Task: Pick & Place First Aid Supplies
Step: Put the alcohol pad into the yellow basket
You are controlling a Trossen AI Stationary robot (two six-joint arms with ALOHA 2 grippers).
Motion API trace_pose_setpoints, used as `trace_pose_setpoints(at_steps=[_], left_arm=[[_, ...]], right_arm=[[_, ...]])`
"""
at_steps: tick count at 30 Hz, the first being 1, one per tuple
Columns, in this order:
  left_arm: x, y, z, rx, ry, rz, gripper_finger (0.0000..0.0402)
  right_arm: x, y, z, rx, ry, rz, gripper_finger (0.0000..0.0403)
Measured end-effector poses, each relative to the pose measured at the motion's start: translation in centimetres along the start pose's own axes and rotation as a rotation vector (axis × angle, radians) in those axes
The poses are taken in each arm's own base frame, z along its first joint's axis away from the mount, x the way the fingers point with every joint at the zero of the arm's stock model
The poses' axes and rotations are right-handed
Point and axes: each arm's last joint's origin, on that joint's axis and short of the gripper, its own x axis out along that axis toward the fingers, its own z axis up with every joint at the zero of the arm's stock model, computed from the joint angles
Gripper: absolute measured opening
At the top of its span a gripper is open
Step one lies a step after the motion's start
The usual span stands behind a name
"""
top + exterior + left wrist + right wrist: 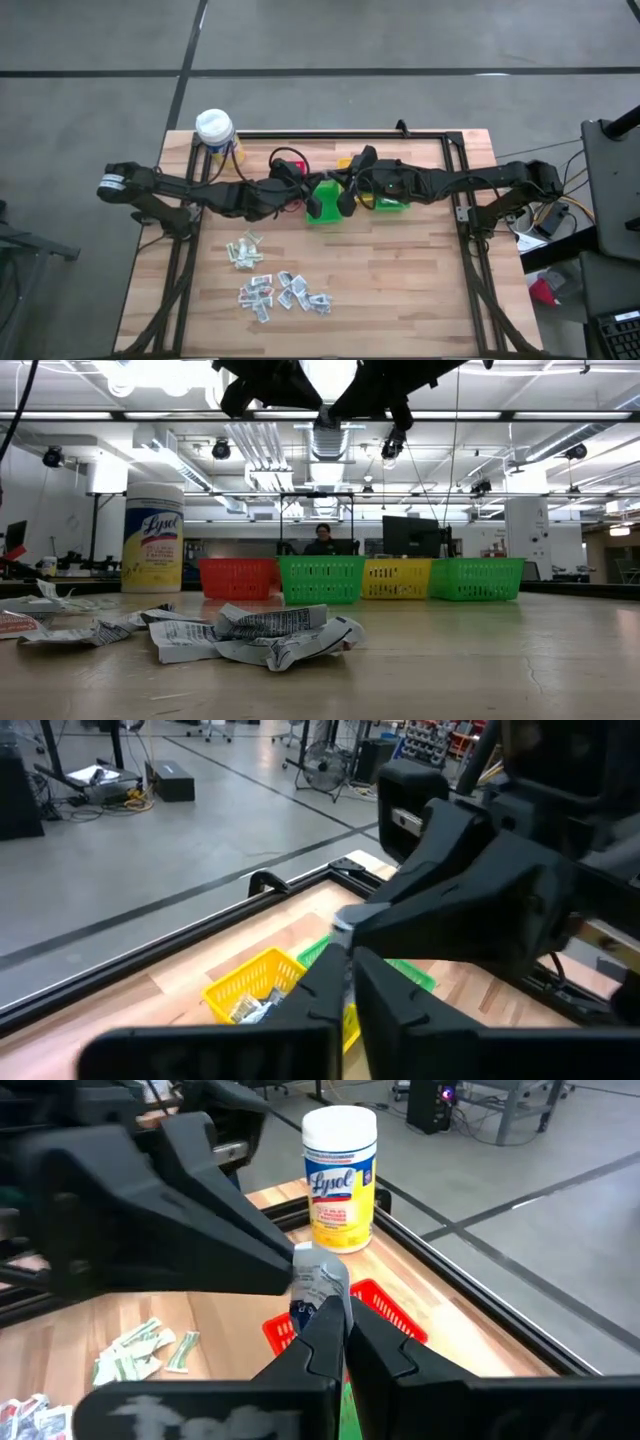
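Observation:
One silvery-white crinkly packet (318, 1280) of the first aid supplies hangs in the air above the row of bins. Both grippers meet on it over the table's middle. My left gripper (346, 955) comes from the left and my right gripper (330, 1318) from the right, each shut on it. In the left wrist view only a small white bit of the packet (342, 925) shows. The other supplies lie flat on the wood in three loose heaps, pale greenish sachets (245, 250) and silvery wrappers (285, 293). My left gripper pinches one side edge of the packet (297, 1270) between its two fingertips. It comes nearly level from the table's left. The packet is lifted clear of the bins. My right gripper pinches the packet's lower part (320, 1305) between its two fingertips. It comes nearly level from the table's right. The packet stands upright above those tips, crumpled and clear of the bins.
Below the grippers a red bin (238, 577), a green bin (320, 579), a yellow bin (397, 578) and a second green bin (477, 578) stand in a row. A yellow Lysol canister (215, 130) stands at the far left corner. A dark frame (330, 135) runs along the table's edges.

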Motion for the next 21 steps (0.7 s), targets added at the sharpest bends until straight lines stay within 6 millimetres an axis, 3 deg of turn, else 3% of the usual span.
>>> trace_pose_setpoints(at_steps=[12,16,21], left_arm=[[-0.5,0.4,0.4,0.073,-0.001,0.032,0.0196],[-1.0,1.0,0.1,0.176,0.06,0.056,0.0221],[-2.1,2.2,-0.3,0.227,0.165,0.114,0.0223]], right_arm=[[0.0,-0.6,-0.9,-0.017,0.083,-0.087,0.0008],[-0.1,-1.2,-1.2,-0.031,0.129,-0.112,0.0008],[0.0,-2.4,-1.7,-0.01,0.203,-0.162,0.0008]])
